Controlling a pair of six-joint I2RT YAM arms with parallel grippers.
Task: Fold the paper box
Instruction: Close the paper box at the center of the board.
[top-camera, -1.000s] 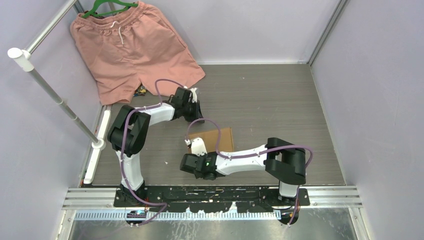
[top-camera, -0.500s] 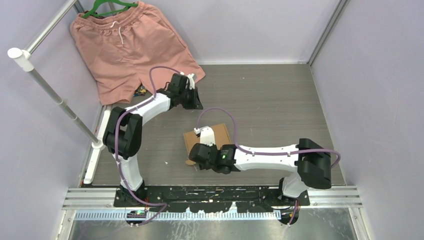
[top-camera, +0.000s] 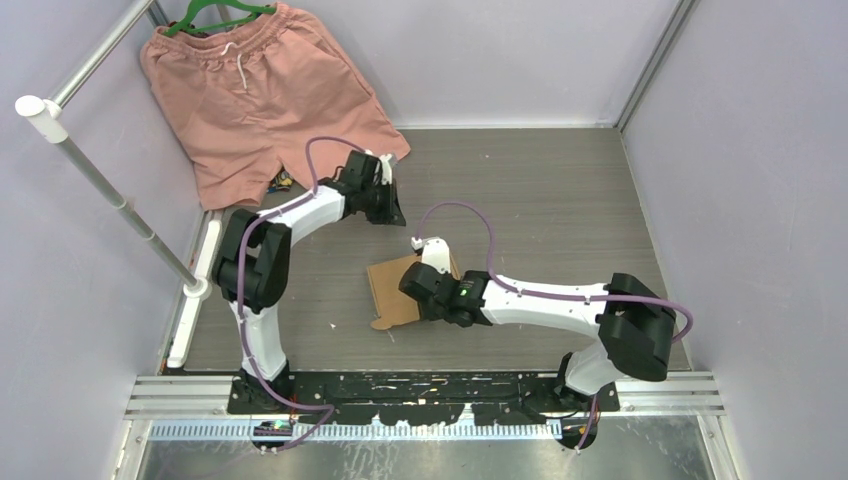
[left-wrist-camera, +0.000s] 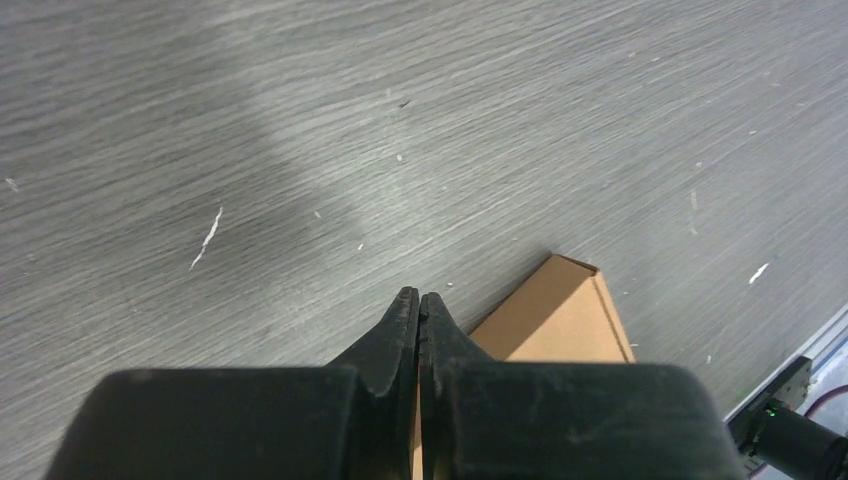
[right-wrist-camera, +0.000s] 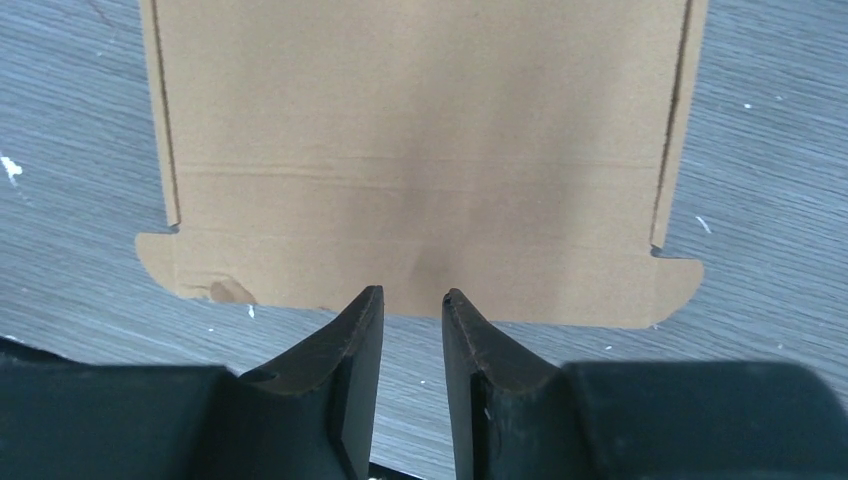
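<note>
The paper box (top-camera: 388, 293) is brown cardboard lying flat on the grey table, with a flap and rounded tabs at its near-left end. My right gripper (top-camera: 414, 286) hovers over it. In the right wrist view the right gripper (right-wrist-camera: 412, 295) is open a narrow gap with nothing between its fingers, and its tips are at the edge of the box's flap (right-wrist-camera: 420, 150). My left gripper (top-camera: 387, 207) is farther back, apart from the box. The left gripper (left-wrist-camera: 418, 297) is shut on nothing in its wrist view, with a corner of the box (left-wrist-camera: 560, 320) below it.
Salmon-pink shorts (top-camera: 260, 95) on a green hanger (top-camera: 215, 12) lie at the back left, close to the left arm. A white-and-metal pole (top-camera: 110, 190) runs along the left wall. Purple walls enclose the table, and a metal rail (top-camera: 660, 392) borders the front.
The right arm moved back and to the right over the box, and its jaws narrowed. The left gripper closed fully after swinging back toward the shorts. The box turned slightly.
</note>
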